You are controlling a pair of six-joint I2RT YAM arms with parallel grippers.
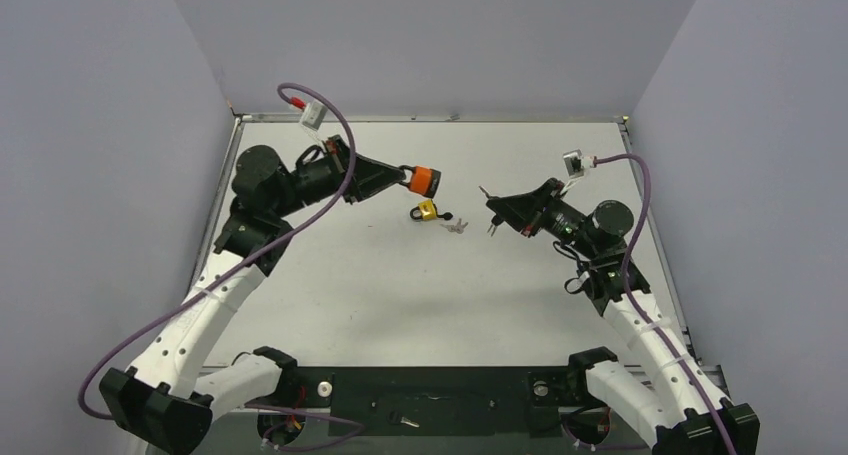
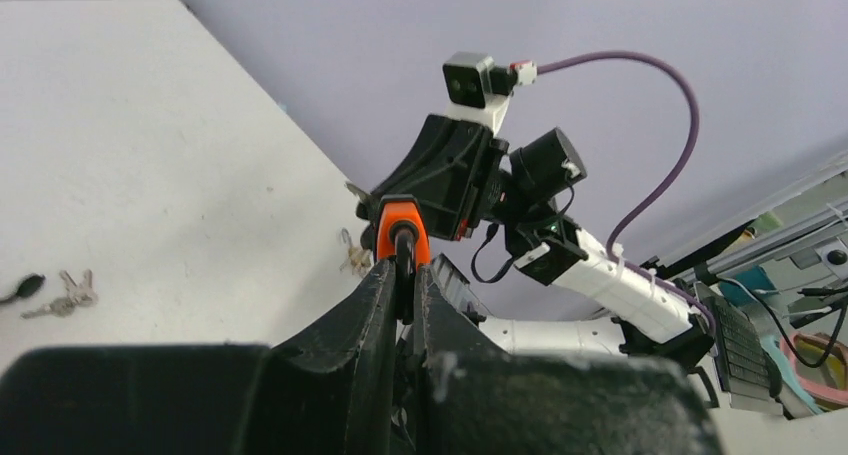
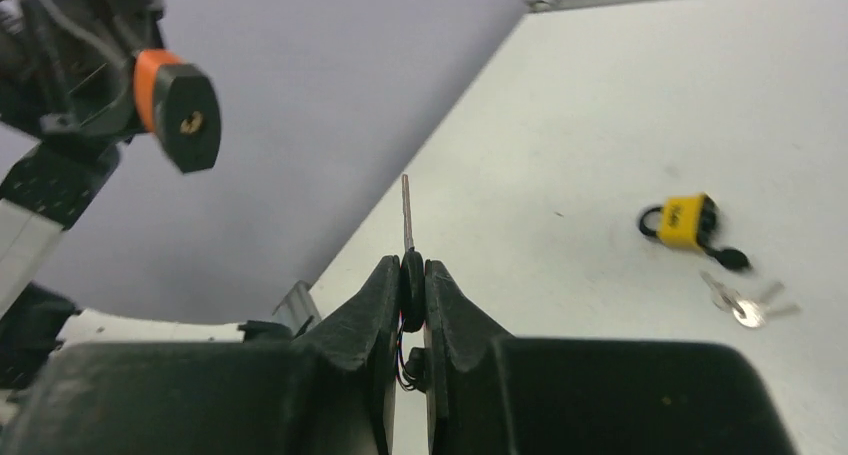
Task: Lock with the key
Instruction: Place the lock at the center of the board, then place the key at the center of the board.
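Observation:
My left gripper (image 1: 408, 175) is shut on the black shackle of an orange padlock (image 1: 424, 181), held above the table's far middle. In the left wrist view the shackle sits pinched between the fingers (image 2: 385, 285), with the orange padlock (image 2: 402, 230) just past them. My right gripper (image 1: 497, 207) is shut on the key (image 3: 407, 210): its black head is clamped between the jaws and its thin silver blade points forward. In the right wrist view the orange padlock (image 3: 180, 110) hangs up and to the left, its keyhole face turned toward the key and well apart from it.
A small yellow padlock (image 1: 427, 211) with a black shackle lies on the table below the orange one, also seen as the yellow padlock (image 3: 685, 221). Loose silver keys (image 1: 455, 225) lie just right of it. The grey walls close in the back and both sides.

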